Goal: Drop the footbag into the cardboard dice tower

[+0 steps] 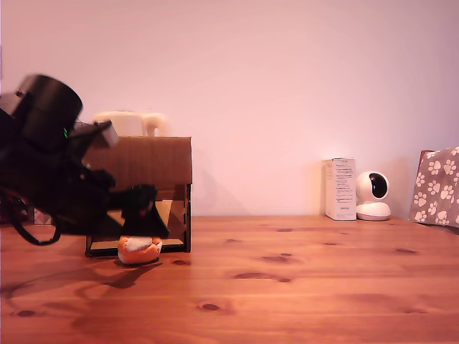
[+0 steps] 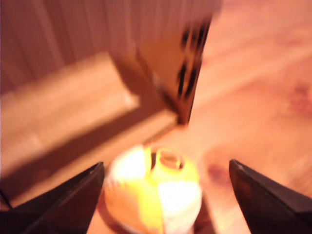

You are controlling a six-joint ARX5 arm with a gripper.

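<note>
Tool (image 2: 165, 195) wide open — fingers astride footbag (image 2: 153, 192), not touching it.

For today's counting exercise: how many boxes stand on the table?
3: the cardboard dice tower at the exterior view's left, a white carton right of centre, a paw-print box at the right edge. The arm may hide more.

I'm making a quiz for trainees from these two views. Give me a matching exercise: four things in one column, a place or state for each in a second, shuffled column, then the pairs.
Things
1. footbag
2. cardboard dice tower
3. end effector
4. white carton

Places or states
A. open, fingers either side of the ball
B. standing beside a small white camera
C. on the table at the ramp opening
D. behind the arm, at the exterior view's left

Pairs: 1-C, 2-D, 3-A, 4-B
</note>
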